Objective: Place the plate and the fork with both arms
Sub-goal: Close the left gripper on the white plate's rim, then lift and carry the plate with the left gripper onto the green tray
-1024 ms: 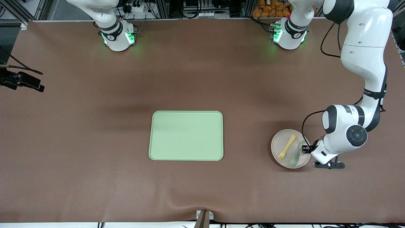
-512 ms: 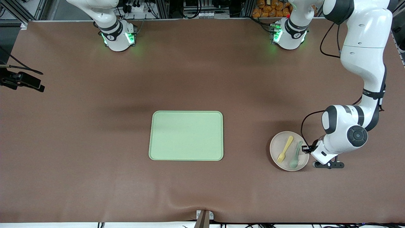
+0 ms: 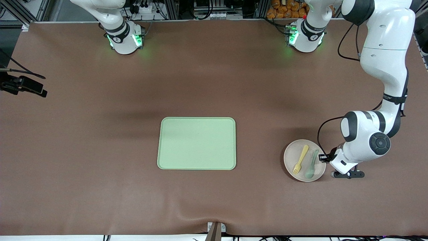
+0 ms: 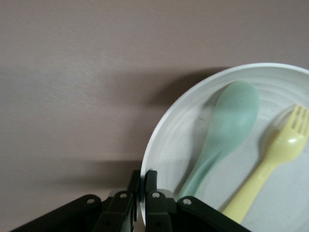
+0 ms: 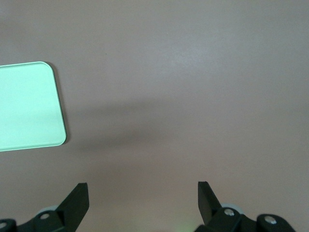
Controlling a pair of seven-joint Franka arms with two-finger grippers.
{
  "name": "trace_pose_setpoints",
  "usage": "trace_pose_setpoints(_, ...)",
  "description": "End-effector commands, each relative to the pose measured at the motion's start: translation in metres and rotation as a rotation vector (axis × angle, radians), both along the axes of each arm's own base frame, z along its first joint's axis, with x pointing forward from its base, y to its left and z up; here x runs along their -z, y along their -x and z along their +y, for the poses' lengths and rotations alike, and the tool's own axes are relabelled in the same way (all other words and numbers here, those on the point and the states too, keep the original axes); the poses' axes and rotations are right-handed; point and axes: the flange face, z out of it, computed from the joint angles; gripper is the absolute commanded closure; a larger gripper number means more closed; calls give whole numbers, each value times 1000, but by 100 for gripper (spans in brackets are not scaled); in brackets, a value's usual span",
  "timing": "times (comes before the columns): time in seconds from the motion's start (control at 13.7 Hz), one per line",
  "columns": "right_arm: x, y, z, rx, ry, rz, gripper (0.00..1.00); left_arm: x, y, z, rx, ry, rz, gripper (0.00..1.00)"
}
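Note:
The pale beige plate (image 3: 292, 153) is near the left arm's end of the table and carries the pale-yellow fork (image 3: 300, 160) and a green spoon (image 3: 311, 164). My left gripper (image 3: 323, 158) is shut on the plate's rim at the side toward the left arm's end. In the left wrist view its jaws (image 4: 143, 181) pinch the edge of the plate (image 4: 178, 140), with the spoon (image 4: 227, 125) and the fork (image 4: 275, 154) lying side by side on it. My right gripper (image 5: 143, 195) is open and empty, high over bare table; it is at the left edge of the front view.
A light-green rectangular tray (image 3: 196, 143) lies at the table's middle, toward the right arm's end from the plate; its corner shows in the right wrist view (image 5: 29, 106). The black thing at the right arm's end is my right gripper, held high over the table.
The plate, held by my left gripper, has shifted slightly toward the tray and nearer to the front camera, with fork and spoon still on it. The right arm has not moved.

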Motion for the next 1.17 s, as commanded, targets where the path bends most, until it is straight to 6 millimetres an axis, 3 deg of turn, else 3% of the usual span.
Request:
trace_pose_setpoints(0.0, -3, 2, -1, -4, 4, -1, 0, -1, 0, -2, -64, 86, -1, 100)
trace_pose_setpoints(0.37, -2, 2, -2, -4, 4, 0, 0, -9, -1, -15, -54, 116, -5, 100)
trace_pose_setpoints(0.8, -2, 2, -3, -2, 4, 2, 0, -45, -5, -27, -116, 230, -12, 100)
trace_pose_setpoints(1.1, -2, 2, -4, -1, 2, 0, 0, -67, -2, -60, -172, 294, 20, 100)
